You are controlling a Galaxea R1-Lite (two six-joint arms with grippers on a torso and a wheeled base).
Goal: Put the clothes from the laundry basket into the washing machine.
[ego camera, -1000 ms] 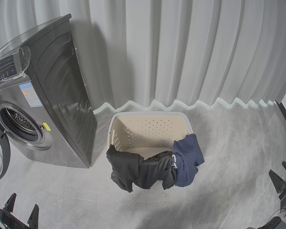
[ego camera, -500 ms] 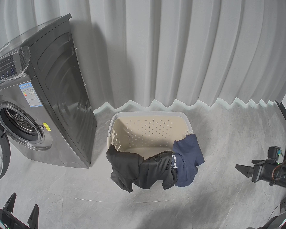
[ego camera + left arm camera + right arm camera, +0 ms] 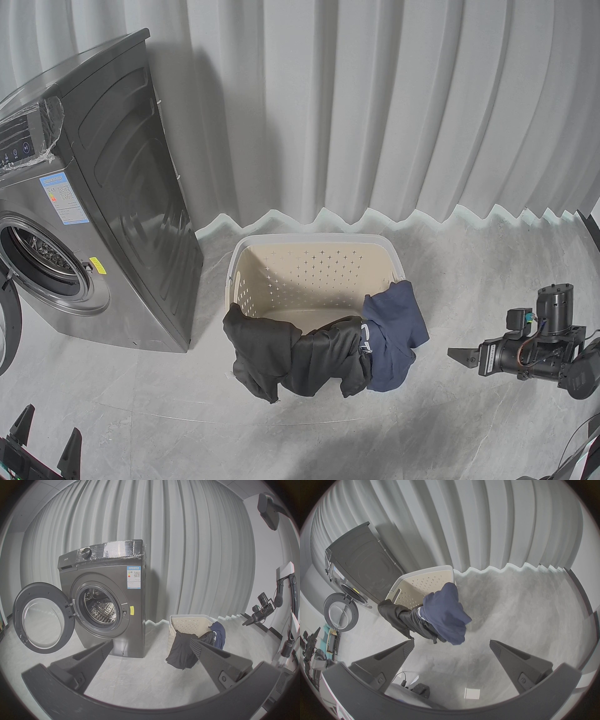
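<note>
**Student:** Where do the clothes lie?

**Instructor:** A black crumpled garment (image 3: 294, 359) and a navy-blue garment (image 3: 394, 331) hang over the near rim of the cream perforated plastic laundry basket (image 3: 312, 272), touching each other. The navy piece is at the basket's right corner. The basket stands on the grey marbled floor (image 3: 437, 431) before a white pleated curtain (image 3: 375, 106).

**Student:** And the machine?

**Instructor:** The dark grey front-loading washing machine (image 3: 106, 206) stands to the basket's left, near it but apart. Its round door (image 3: 42, 617) is swung wide open, exposing the steel drum (image 3: 101, 605).

**Student:** How are the arms placed?

**Instructor:** The right gripper (image 3: 464, 357) hovers tilted downward above the floor to the right of the basket. It points toward the navy garment without touching it. Its fingers (image 3: 518, 667) are spread and hold nothing. The left gripper (image 3: 50, 428) sits low at the near left, well apart from the basket, facing machine and basket. Its fingers are likewise spread and empty.
</note>
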